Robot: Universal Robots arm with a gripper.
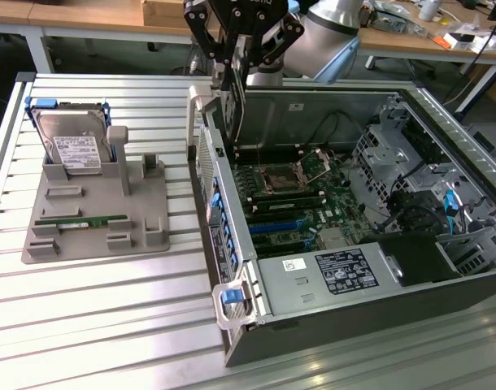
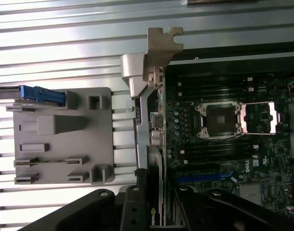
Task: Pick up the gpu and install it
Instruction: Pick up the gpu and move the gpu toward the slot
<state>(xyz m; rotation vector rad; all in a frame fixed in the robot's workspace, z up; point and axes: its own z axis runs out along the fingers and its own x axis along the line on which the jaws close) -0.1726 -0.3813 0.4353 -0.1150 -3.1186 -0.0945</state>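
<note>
1. Exterior view: my claw (image 1: 237, 58) is clamped on the gpu (image 1: 232, 110), so the card hangs edge-down right below my fingers.
2. The card's low end is right at the rear wall of the open case (image 1: 354, 321). Can't tell if it touches, tbh.
3. The motherboard (image 1: 301, 199) lies below me, off toward the exterior view's right.
4. Well away from me, toward the exterior view's left, the gray holder (image 1: 102, 219) sits on the table (image 1: 110, 325). The hard drive (image 1: 73, 148) stands in it and the memory stick (image 1: 81, 220) lies flat in it.
5. Wrist view: the gpu (image 2: 155, 159) runs straight out from my claw (image 2: 154, 211), which pinches it from both sides. The silver bracket (image 2: 159, 53) is at the far end.
6. The motherboard (image 2: 219, 144) is on one side of the card and the holder (image 2: 65, 139) on the other, both lower than the card.
</note>
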